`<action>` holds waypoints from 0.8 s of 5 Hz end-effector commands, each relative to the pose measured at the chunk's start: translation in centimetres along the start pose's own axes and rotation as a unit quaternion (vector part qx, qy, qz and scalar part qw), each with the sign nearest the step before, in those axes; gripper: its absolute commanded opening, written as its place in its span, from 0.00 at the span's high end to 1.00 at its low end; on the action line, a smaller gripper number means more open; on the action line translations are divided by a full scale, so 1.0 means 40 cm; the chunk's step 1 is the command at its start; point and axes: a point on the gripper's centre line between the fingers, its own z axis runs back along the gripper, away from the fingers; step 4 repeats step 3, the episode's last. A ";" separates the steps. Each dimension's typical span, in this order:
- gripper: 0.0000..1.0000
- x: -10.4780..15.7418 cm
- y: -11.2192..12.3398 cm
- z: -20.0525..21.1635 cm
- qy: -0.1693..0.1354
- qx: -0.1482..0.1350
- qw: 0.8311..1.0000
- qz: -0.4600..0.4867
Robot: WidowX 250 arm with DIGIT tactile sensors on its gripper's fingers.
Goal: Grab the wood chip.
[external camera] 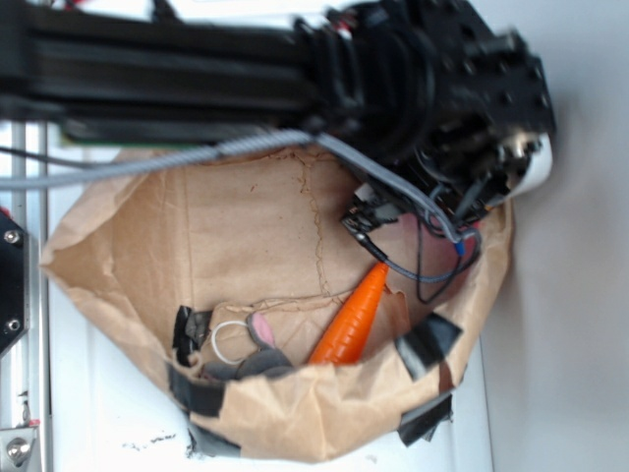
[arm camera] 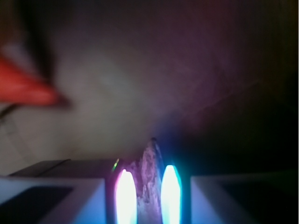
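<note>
Wrist view: the wood chip point(arm camera: 150, 179) stands between my two glowing fingertips point(arm camera: 125, 196), a rough, narrow sliver with a jagged pointed top and pale grainy streaks down its brownish, purple-tinted face. My claw point(arm camera: 148, 198) is pinched on it, one bright pad pressing each side, and the chip's tip pokes up past them toward twelve o'clock. The picture is dark and blurred, so I can't make out its lower end. At ten o'clock from the chip, well apart, the tip of the orange carrot point(arm camera: 25, 86) shows as a red-orange smear. Behind everything lies dim brown paper point(arm camera: 187, 70), creased.

From the exterior view my arm point(external camera: 197, 69) reaches across the top, and my wrist hangs over the two o'clock part of the torn paper bag point(external camera: 246, 226); the chip itself is hidden there under my body and cables. The carrot point(external camera: 352, 320) lies tilted, its thin end pointing toward my wrist. At eight o'clock from the carrot lies a white ring point(external camera: 231, 339). Black tape point(external camera: 429, 344) patches the bag's rim.
</note>
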 end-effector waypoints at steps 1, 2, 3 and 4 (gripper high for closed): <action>1.00 -0.058 -0.141 0.186 -0.004 0.042 0.997 -0.072; 1.00 -0.081 -0.183 0.249 -0.004 0.033 0.997 -0.065; 1.00 -0.080 -0.229 0.311 0.037 0.009 0.999 -0.009; 1.00 -0.080 -0.229 0.311 0.037 0.009 0.999 -0.009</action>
